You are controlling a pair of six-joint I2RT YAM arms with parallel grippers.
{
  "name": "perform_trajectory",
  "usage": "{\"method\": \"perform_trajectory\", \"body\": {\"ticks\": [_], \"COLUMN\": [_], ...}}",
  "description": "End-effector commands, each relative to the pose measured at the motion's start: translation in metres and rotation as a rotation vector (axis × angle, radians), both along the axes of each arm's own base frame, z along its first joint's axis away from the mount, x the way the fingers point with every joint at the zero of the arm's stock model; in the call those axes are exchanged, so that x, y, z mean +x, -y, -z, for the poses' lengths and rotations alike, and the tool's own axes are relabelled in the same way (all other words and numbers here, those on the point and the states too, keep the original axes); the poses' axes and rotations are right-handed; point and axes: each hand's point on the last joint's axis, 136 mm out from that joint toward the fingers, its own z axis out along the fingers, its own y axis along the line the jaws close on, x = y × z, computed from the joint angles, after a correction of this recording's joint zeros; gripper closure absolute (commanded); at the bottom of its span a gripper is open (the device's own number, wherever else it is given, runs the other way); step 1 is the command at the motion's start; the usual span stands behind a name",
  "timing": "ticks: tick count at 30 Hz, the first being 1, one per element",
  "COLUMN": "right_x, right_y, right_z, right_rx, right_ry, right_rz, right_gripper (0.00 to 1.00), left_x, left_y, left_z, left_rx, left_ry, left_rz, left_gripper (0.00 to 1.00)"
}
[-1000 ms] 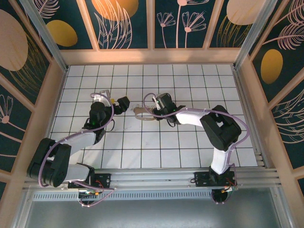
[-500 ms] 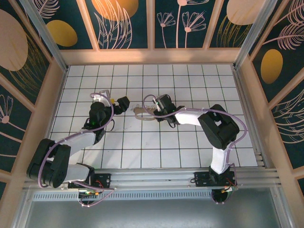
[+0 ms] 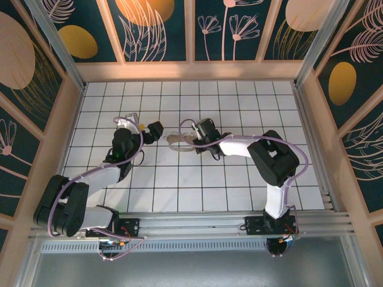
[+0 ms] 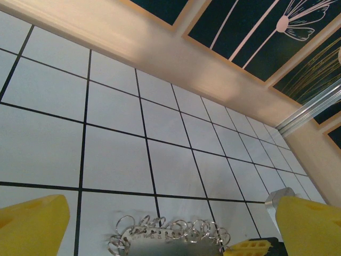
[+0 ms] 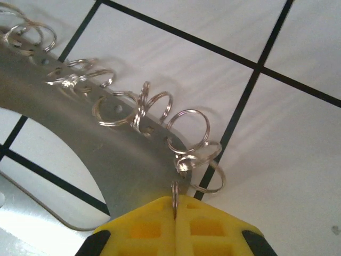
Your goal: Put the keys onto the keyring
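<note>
We find the keyring (image 5: 120, 160) at mid-bench (image 3: 239, 179), its long axis running left to right between the arms. The right fingers (image 5: 176, 209) are fully closed, nipping a small ring at its right end. The left fingers (image 3: 157, 129) stand wide and empty, just beside its left end.

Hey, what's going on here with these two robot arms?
The right gripper is shut on one small split ring at the edge of the keyring, a flat grey metal loop lined with many such rings. The keyring sits on or just above the white tiled table. The left gripper hangs wide open just beside the keyring, holding nothing.
</note>
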Motion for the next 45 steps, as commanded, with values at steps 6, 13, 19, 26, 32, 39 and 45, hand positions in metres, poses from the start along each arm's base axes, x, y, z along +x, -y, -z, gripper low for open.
{"method": "perform_trajectory", "body": {"ticks": [6,13,19,26,32,39,45], "right_x": [0.002,-0.014,-0.031,-0.046,-0.058,-0.067,-0.062], "right_y": [-0.010,-0.026,-0.025,-0.014,-0.011,-0.013,-0.020], "right_z": [-0.037,-0.094,-0.139,-0.185,-0.214,-0.245,-0.258], "right_rx": [0.076,0.342,0.517,0.657,0.744,0.837,0.900], "right_ry": [0.018,-0.011,0.030,0.112,0.170,0.225,0.236], "right_rz": [-0.048,-0.220,-0.350,-0.461,-0.532,-0.602,-0.638], "right_gripper": [1.00,1.00,1.00,1.00,1.00,1.00,1.00], "left_x": [0.000,0.002,-0.004,-0.015,-0.018,-0.018,-0.019], "left_y": [0.004,0.004,0.022,0.034,0.043,0.059,0.079], "left_z": [-0.020,-0.033,-0.048,-0.077,-0.092,-0.109,-0.122], "left_rx": [-0.039,-0.110,-0.105,-0.105,-0.097,-0.108,-0.144], "left_ry": [0.051,0.037,0.057,0.129,0.165,0.212,0.239], "left_rz": [0.013,-0.004,0.111,0.210,0.271,0.368,0.493], "left_gripper": [0.01,0.01,0.01,0.02,0.04,0.08,0.22]}}
